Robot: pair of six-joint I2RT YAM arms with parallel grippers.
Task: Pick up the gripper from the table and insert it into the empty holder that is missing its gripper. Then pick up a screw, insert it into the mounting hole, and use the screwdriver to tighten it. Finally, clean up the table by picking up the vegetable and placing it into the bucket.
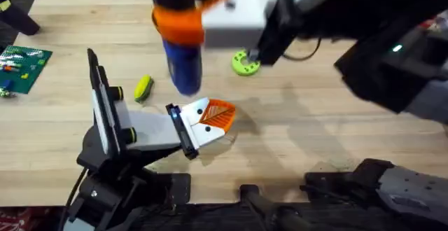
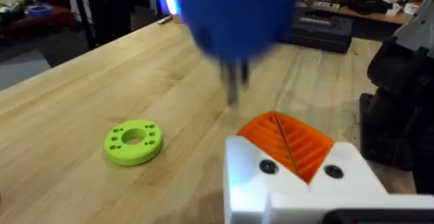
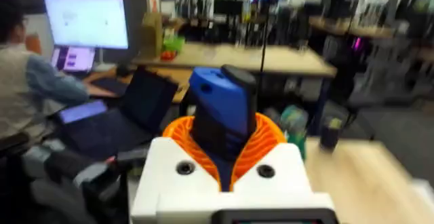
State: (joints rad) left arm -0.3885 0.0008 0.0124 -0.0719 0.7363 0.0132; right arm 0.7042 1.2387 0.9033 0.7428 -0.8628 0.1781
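The white holder (image 1: 187,129) ends my left arm, low over the table's middle. The orange lattice gripper (image 1: 218,115) sits in it, also seen in the left wrist view as the gripper (image 2: 288,142) set into the holder (image 2: 298,183). My right gripper (image 1: 183,22) is shut on the blue screwdriver (image 1: 183,56), held upright above and behind the holder. From the left wrist, the screwdriver (image 2: 234,20) points its dark tip down just behind the holder. The right wrist shows the screwdriver (image 3: 222,105) between orange fingers (image 3: 268,139). The yellow-green vegetable (image 1: 143,87) lies left of the holder. The screw is out of view; the bucket, a dark cup, stands at the table's back left corner.
A lime-green ring (image 1: 245,64) lies behind the holder, also seen as the ring (image 2: 133,141) from the left wrist. A green circuit board (image 1: 22,66) rests at the table's left edge. Bare wood stretches to the right of the holder.
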